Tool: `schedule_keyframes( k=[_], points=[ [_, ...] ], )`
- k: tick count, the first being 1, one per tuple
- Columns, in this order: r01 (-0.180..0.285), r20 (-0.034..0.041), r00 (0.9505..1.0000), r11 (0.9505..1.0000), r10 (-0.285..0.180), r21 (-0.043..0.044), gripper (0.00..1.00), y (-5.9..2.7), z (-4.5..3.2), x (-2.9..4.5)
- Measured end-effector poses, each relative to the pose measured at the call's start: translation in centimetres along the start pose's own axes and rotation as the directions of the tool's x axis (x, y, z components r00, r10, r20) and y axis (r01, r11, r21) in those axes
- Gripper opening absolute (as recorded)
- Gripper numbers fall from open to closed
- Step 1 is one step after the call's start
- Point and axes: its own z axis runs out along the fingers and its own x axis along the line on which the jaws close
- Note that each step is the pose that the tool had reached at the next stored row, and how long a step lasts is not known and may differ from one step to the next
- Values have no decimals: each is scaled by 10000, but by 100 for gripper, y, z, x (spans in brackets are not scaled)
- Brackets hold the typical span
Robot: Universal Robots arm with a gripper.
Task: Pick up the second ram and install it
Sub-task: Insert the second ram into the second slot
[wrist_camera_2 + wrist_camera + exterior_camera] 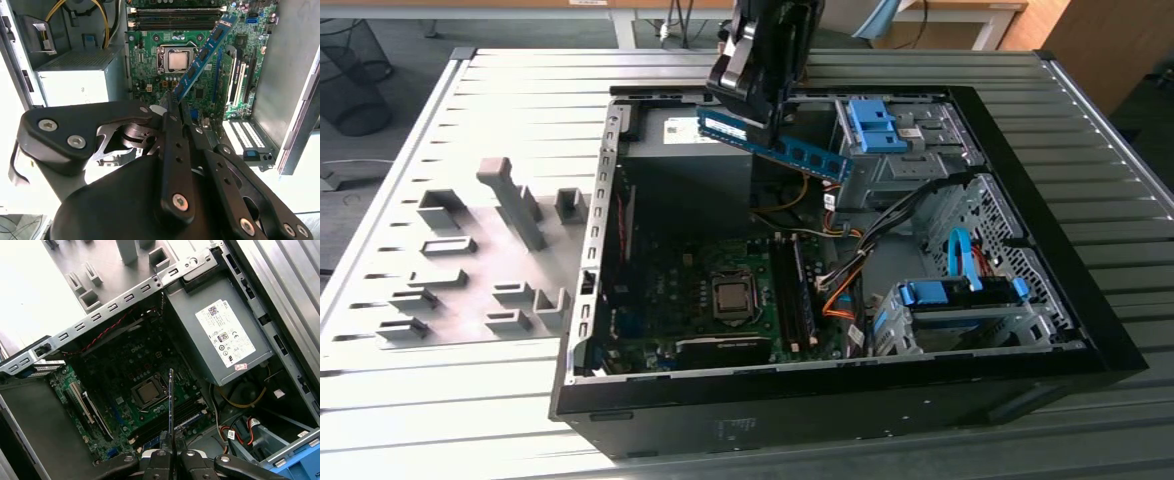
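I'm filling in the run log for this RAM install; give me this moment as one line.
end effector: shut on second ram | position: held above open computer case, over motherboard | installed: not yet

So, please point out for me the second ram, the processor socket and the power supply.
second ram [204,54], second wrist view: on the middle of its chip side.
processor socket [148,393], first wrist view: on the metal lid of the chip.
power supply [220,337], first wrist view: on its pale label.

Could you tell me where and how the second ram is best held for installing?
As held now: the gripper pinches the second ram near its middle, across its flat faces, above the open case. The stick is thin and flat, so its broad faces suit the pads, leaving the long edges free.
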Motion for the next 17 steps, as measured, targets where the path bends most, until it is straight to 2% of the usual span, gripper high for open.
schedule_keyframes(
  k=[4, 9, 13, 17],
  points=[
    [-564, 4, 9984, 9984, 564, 8, 14, 0, 3, 0],
    [-1474, 16, 9891, 9891, 1474, 19, 14, 0, 13, 0],
    [-2197, 26, 9756, 9756, 2197, 27, 14, 0, 22, 0],
    [-2893, 36, 9572, 9572, 2893, 35, 14, -1, 31, 0]
  ],
)
